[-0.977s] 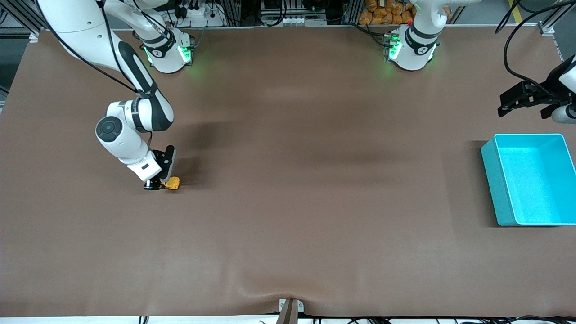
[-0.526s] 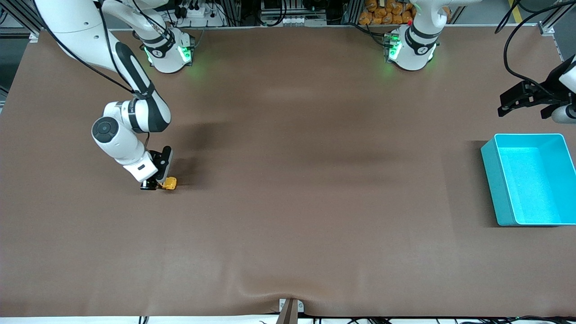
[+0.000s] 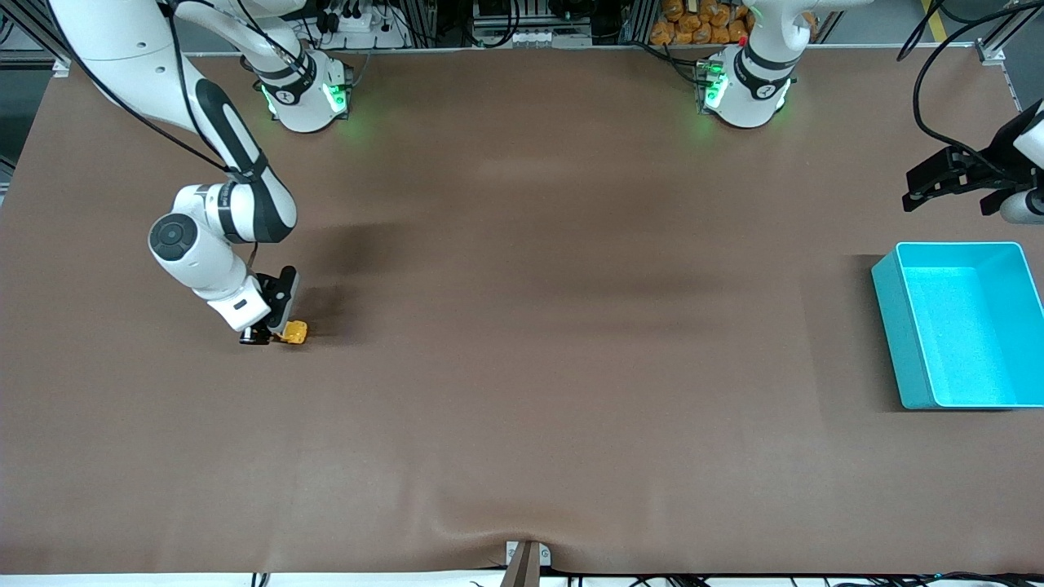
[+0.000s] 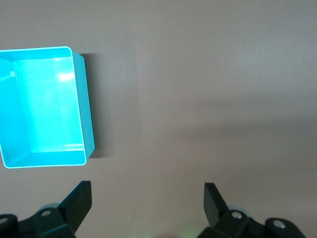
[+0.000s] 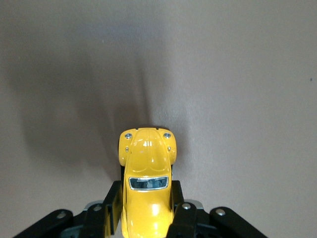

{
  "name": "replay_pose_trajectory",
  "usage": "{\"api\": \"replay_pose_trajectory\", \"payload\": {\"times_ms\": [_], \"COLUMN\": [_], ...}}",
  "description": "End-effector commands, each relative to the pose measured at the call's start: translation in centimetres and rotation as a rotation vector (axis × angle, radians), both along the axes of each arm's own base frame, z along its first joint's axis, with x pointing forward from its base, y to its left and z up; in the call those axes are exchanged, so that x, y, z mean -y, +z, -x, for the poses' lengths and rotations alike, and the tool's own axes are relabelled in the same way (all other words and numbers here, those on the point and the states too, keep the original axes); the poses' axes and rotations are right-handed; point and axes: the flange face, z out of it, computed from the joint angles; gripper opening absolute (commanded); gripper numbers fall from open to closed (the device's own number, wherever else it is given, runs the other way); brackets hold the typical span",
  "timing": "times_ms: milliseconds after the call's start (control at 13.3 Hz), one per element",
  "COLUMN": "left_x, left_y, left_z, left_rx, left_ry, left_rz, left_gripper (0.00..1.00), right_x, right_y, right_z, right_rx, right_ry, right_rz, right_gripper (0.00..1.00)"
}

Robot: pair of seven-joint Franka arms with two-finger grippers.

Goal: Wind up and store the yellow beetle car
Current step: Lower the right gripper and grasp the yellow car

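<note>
**Mia:** What are the fingers of the right gripper (image 3: pixel 273 336) doing?

**Ben:** They are squeezed tight on the yellow beetle car (image 3: pixel 294 333). In the right wrist view you can see one black finger (image 5: pixel 110 210) on each side of the little car (image 5: pixel 147 181), pressing its doors.

**Mia:** Which way does the car point?

**Ben:** Its round nose and two tiny headlights stick out past the fingertips. The back of it is hidden between the fingers.

**Mia:** Is the car up in the air?

**Ben:** It is down low at the brown table (image 3: pixel 522 367), at the right arm's end. I cannot tell for sure if the wheels touch. There is a dark shadow on the table just by it.

**Mia:** And the other gripper?

**Ben:** The left gripper (image 3: pixel 950 183) waits up high at the left arm's end of the table. Its fingers (image 4: pixel 79 201) are wide apart and hold nothing.

**Mia:** What is near it?

**Ben:** A turquoise bin (image 3: pixel 889 326). It sits on the table, a bit nearer the front camera than the spot under the left gripper. The left wrist view looks down on the bin (image 4: pixel 84 119) too.

**Mia:** Is the car close to the bin?

**Ben:** No. They are well apart, at the two ends of the table.
</note>
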Motion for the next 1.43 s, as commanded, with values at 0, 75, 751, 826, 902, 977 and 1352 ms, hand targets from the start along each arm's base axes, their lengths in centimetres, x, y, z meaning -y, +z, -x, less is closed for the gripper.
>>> {"api": "replay_pose_trajectory", "payload": {"times_ms": [0, 75, 751, 826, 902, 977, 1352], "left_x": [-0.2, -0.7, -0.8, -0.8, -0.8, -0.8, -0.8], "left_y": [0.2, 0.2, 0.0, 0.0, 0.0, 0.1, 0.0], "left_z": [-0.1, -0.1, -0.2, -0.2, -0.2, -0.2, -0.2], "left_rx": [0.006, 0.006, 0.003, 0.003, 0.003, 0.004, 0.003], "left_ry": [-0.004, 0.004, 0.003, 0.003, 0.003, 0.003, 0.002], "left_rz": [0.021, 0.021, 0.030, 0.030, 0.030, 0.030, 0.030], "left_gripper": [1.00, 1.00, 1.00, 1.00, 1.00, 1.00, 1.00], "right_x": [2.3, 2.7, 8.2, 8.7, 9.2, 9.8, 11.4], "right_y": [-2.2, -2.3, -2.4, -2.4, -2.4, -2.4, -2.4], "right_z": [-0.1, 0.0, 0.4, 0.5, 0.5, 0.7, 0.9], "right_rx": [-0.017, -0.020, -0.026, -0.026, -0.027, -0.027, -0.027], "right_ry": [0.029, 0.025, 0.011, 0.009, 0.010, 0.010, 0.004], "right_rz": [0.014, 0.015, 0.024, 0.024, 0.025, 0.026, 0.028], "right_gripper": [0.32, 0.32, 0.31, 0.31, 0.31, 0.31, 0.31]}}
